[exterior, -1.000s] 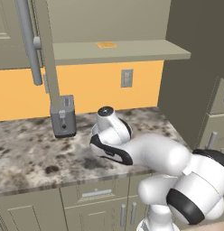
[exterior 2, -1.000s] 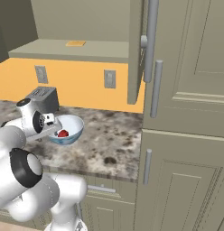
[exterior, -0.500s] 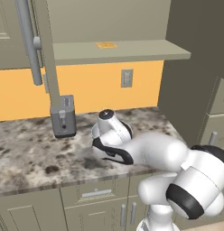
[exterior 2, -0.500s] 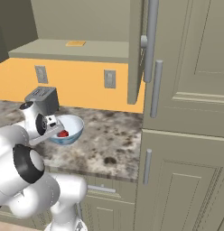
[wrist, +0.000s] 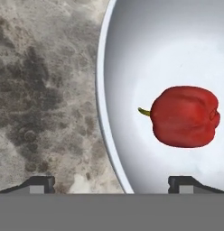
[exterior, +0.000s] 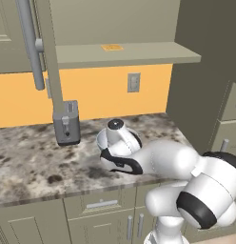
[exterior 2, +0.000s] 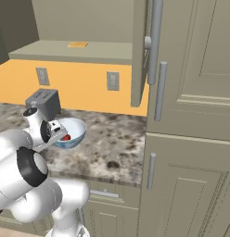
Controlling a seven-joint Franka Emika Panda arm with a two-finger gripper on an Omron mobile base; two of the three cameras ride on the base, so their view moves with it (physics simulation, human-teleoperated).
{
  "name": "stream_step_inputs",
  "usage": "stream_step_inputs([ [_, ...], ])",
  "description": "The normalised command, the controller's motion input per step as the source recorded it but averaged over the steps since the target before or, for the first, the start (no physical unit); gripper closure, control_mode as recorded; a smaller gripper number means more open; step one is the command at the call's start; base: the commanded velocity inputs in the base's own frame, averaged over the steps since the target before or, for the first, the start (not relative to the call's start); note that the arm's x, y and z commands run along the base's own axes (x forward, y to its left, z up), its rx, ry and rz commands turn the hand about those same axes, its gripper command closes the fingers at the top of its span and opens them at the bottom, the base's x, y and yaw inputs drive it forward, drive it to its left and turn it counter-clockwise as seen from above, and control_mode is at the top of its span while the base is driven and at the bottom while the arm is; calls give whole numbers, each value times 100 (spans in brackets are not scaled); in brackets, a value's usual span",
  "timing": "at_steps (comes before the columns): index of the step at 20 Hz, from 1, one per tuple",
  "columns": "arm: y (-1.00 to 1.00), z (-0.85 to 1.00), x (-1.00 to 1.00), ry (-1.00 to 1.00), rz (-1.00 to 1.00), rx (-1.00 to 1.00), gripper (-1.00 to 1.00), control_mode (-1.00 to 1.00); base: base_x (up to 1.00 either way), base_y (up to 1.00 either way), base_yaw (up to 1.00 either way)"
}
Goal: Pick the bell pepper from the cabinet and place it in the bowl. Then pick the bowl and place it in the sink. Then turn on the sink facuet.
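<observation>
Speckled granite counter (exterior: 34, 162) runs under the open cabinet (exterior: 124, 52), with a grey toaster (exterior: 66, 123) parked against the orange backsplash. On that counter sits the bowl (exterior 2: 70, 132), and the bell pepper (wrist: 185, 116) is lying on its side in the white bottom, not touching the wall. In the hand view its long axis runs 3 to 9 o'clock, with the little stem poking toward 9 (straight at the bowl rim (wrist: 102, 113)). The gripper (wrist: 111, 184) hangs right above that rim, fingers spread wide: one fingertip (wrist: 39, 182) over bare granite, the other over the inside of the bowl, so the rim sits between them. Nothing's pinched, and I can't tell if the tips touch anything.
</observation>
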Motion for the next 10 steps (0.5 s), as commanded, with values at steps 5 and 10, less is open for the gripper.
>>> stream_step_inputs([
  [5,-15,-15,0,0,7,-1,100,-100,0,0,0],
  [10,-8,-4,0,1,2,0,100,-100,0,0,0],
])
